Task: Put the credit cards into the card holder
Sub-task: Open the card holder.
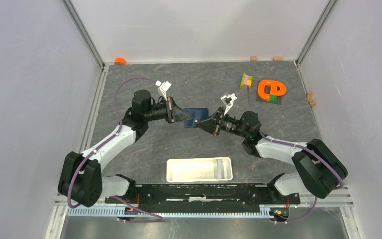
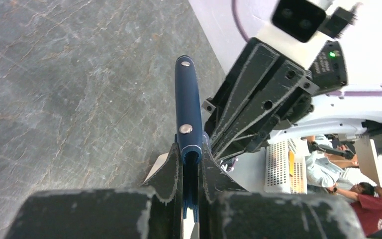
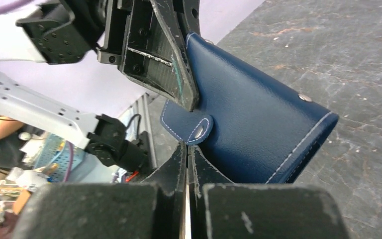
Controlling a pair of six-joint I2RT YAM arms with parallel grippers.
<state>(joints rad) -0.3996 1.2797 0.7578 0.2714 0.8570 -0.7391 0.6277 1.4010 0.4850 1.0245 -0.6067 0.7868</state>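
Navy card holder (image 3: pixel 258 129), closed and tilted, against the grey marbled table (image 3: pixel 358 74); the left gripper (image 3: pixel 191 99) clamps its upper left edge; the right gripper (image 3: pixel 187 149) has its fingers pressed together, tips just beneath the snap tab (image 3: pixel 198 130); contact unclear.

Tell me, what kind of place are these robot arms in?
Probably a robot test lab. The left arm and right arm are bolted at a grey table, plain white panels wall it in, and the left wrist view shows people among equipment behind.
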